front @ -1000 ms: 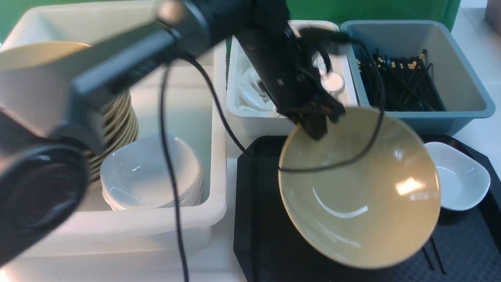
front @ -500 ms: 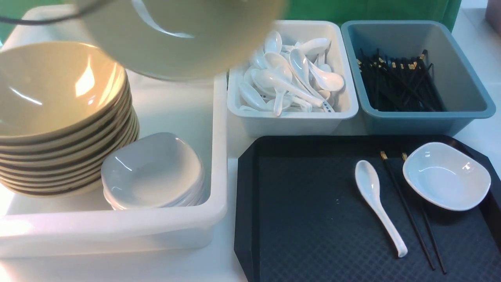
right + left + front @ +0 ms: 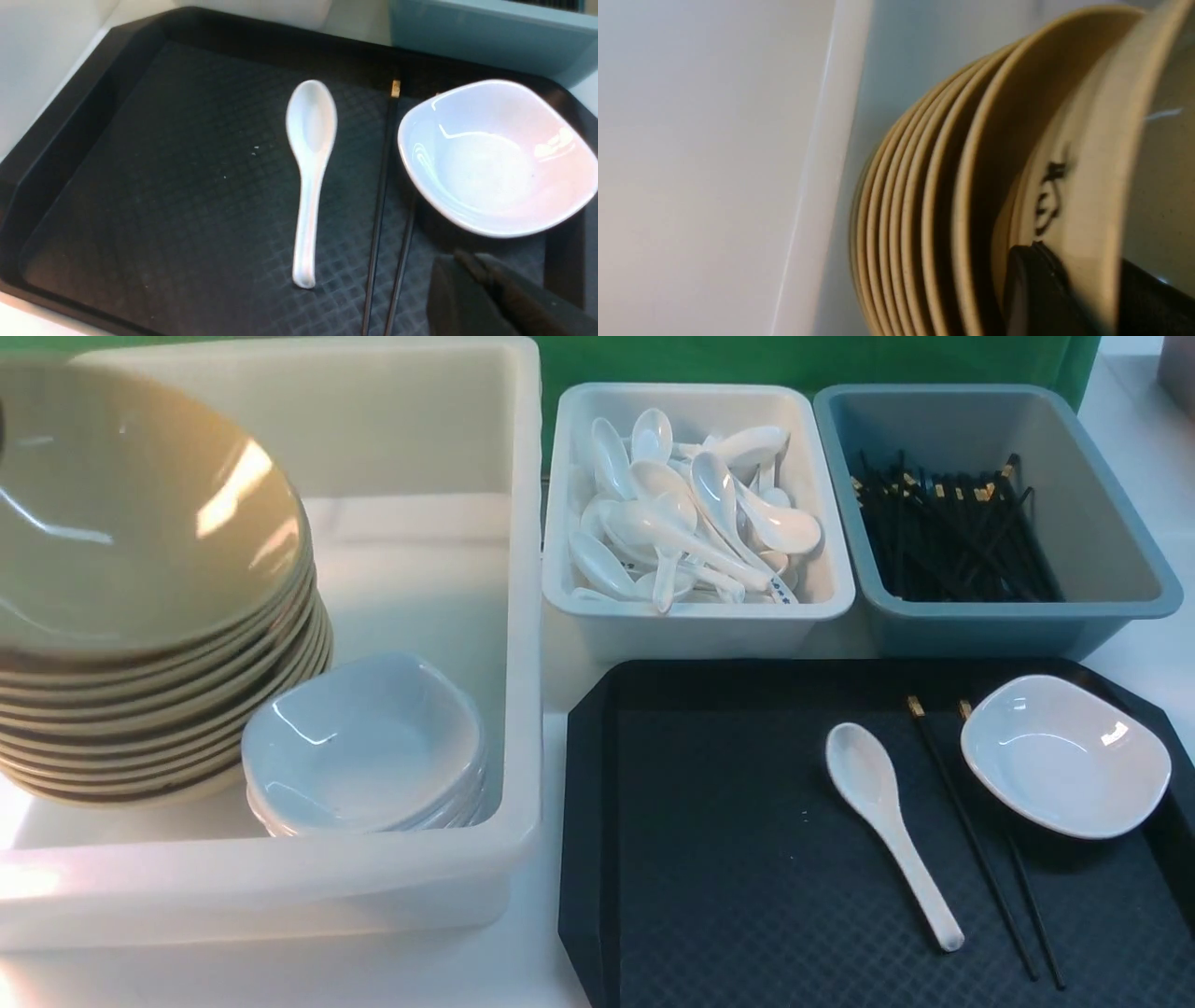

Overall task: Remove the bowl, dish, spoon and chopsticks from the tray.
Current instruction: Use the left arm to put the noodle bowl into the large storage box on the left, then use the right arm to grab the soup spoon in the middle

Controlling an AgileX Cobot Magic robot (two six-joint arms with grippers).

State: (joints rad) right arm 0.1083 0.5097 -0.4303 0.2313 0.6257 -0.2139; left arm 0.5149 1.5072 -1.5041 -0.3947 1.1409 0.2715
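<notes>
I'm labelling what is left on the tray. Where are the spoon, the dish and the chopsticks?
spoon [image 3: 892, 838]: front view, on the handle just below the scoop.
dish [image 3: 1064, 758]: front view, middle of its hollow.
chopsticks [image 3: 972, 840]: front view, mid-length of the left stick.

left end effector [image 3: 1087, 284]: two broad matte-black fingers, rounded edges | right end effector [image 3: 467, 266]: two dark matte fingers, blunt tips, slightly blurred

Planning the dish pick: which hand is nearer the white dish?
Right. The right hand hovers over the tray beside the dish; the left hand is at the bowl on the bowl stack in the white tub.
</notes>
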